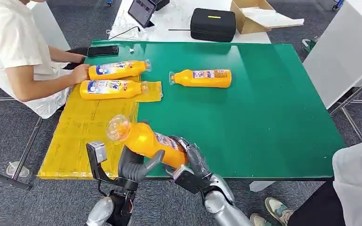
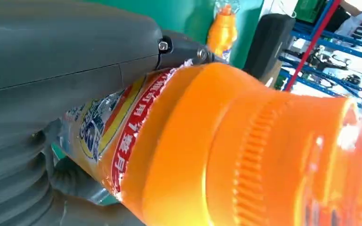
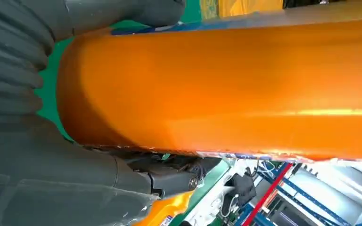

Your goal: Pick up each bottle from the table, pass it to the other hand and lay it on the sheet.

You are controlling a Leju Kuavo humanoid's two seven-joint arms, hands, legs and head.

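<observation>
Over the near edge of the green table (image 1: 264,117), both my hands meet on one orange bottle (image 1: 146,140). It lies tilted, clear cap end up and toward the yellow sheet (image 1: 80,136), base down toward my right side. My right hand (image 1: 191,160) wraps the labelled lower half; the right wrist view shows its thumb (image 3: 122,9) over one side of the orange body (image 3: 226,89) and the darker fingers (image 3: 169,176) under the other, so that grasp is firm. My left hand (image 1: 134,165) cups the bottle from beneath near the shoulder, its thumb lying over the near side; the left wrist view shows the grey cover pressed against the label (image 2: 103,127), with the ribbed cap (image 2: 273,160) beyond. So each hand has hold of it. On the sheet's far end, at the table's far left corner, two more bottles lie on their sides, caps pointing right: the far bottle (image 1: 118,69) and the near bottle (image 1: 111,89), close and nearly parallel. A person's hand (image 1: 80,73) rests at the base of the far one. A fourth bottle (image 1: 202,78) lies on bare green near the middle of the far edge, cap toward the sheet.
</observation>
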